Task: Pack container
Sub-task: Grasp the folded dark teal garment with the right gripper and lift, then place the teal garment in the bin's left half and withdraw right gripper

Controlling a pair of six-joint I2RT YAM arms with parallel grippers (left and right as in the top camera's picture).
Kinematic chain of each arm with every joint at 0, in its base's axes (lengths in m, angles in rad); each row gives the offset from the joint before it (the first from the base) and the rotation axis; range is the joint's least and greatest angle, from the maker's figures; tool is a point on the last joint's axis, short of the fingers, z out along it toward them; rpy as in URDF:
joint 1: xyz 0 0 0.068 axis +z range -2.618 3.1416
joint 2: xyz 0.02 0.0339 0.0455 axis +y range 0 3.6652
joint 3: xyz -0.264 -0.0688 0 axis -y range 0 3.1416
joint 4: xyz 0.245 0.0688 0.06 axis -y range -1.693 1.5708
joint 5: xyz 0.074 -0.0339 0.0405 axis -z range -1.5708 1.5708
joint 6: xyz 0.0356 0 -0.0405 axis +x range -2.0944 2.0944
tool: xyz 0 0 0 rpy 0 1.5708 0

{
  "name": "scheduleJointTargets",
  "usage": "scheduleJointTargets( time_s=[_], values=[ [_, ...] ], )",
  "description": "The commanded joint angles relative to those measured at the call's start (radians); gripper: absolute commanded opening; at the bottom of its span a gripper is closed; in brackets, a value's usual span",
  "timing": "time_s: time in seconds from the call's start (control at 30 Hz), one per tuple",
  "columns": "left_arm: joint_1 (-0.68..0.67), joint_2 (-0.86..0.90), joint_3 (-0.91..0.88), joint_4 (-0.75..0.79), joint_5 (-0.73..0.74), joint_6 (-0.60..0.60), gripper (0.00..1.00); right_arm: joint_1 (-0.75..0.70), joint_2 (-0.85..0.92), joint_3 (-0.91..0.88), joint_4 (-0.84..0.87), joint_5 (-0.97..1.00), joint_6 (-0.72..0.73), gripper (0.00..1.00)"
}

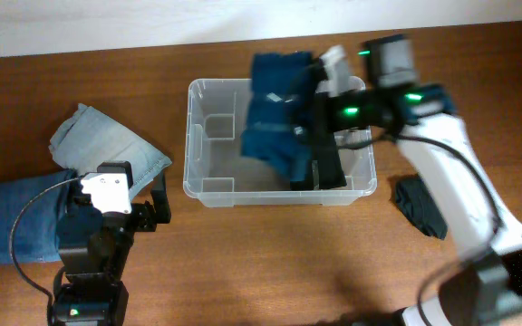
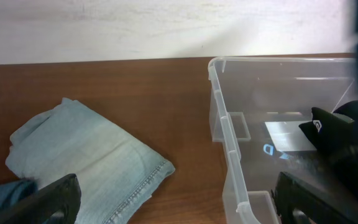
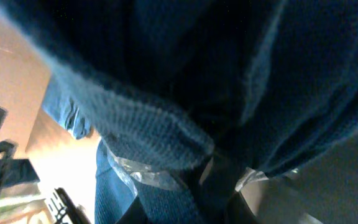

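**Hanging cloth in the right fingers**

Nearest the base, the left gripper (image 1: pixel 152 210) is seen over the surface (image 1: pixel 270 263), its fingers (image 2: pixel 48 202) spread apart with nothing between them. Mid-blue jeans (image 1: pixel 7 222) beside it are cut off by the frame edge, and a folded pale denim piece (image 1: pixel 107 149) lies just beyond. The container (image 1: pixel 193 136) stands mid-surface, right of the denim. A crumpled black item (image 1: pixel 420 206) is partly covered by the right arm. A dark blue garment (image 1: pixel 275 109) is held up over the container by the right gripper. The right gripper (image 1: pixel 326 172) is found above the container. Its wrist view is filled by cloth, and its fingers are closed on the garment.
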Motion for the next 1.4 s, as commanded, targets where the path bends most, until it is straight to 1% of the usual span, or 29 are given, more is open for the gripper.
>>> scheduleJointTargets(
  time_s=[0.0,0.17,0.27,0.6,0.87,0.9,0.93,0.97,1.0,1.13,1.3,1.37],
  values=[
    [-0.003,0.001,0.022,0.001,0.011,-0.002,0.99,0.089,0.084,0.008,0.062,-0.014,0.095,0.13],
    [-0.003,0.0,0.022,0.001,0.011,-0.002,1.0,0.167,0.2,0.008,0.179,0.032,0.193,0.13],
    [-0.003,0.001,0.022,-0.002,0.011,-0.002,0.99,0.183,0.235,0.008,0.211,0.043,0.197,0.13],
    [-0.003,0.001,0.022,-0.002,0.011,-0.002,1.0,0.187,0.267,0.008,0.196,0.103,0.211,0.13],
    [-0.003,0.001,0.022,-0.001,0.011,-0.002,0.99,0.186,0.267,0.008,0.192,0.103,0.21,0.13],
    [-0.003,0.001,0.022,-0.001,0.01,-0.002,1.0,0.187,0.267,0.008,0.192,0.102,0.21,0.23],
    [-0.003,0.001,0.022,-0.002,0.01,-0.002,0.99,0.187,0.267,0.008,0.192,0.102,0.21,0.52],
    [-0.003,0.001,0.022,-0.001,0.011,-0.002,0.99,0.188,0.267,0.008,0.192,0.101,0.21,0.95],
    [-0.003,0.001,0.022,-0.002,0.011,-0.002,1.0,0.192,0.267,0.008,0.191,0.099,0.209,0.99],
    [-0.003,0.0,0.022,-0.001,0.011,-0.002,1.0,0.212,0.268,0.008,0.161,0.104,0.187,0.98],
    [-0.003,0.0,0.022,-0.002,0.011,-0.002,0.99,0.209,0.267,0.008,0.146,0.156,0.182,0.99],
    [-0.003,0.001,0.022,-0.002,0.011,-0.002,0.99,0.198,0.26,0.011,0.134,0.158,0.137,0.99]
  ],
)
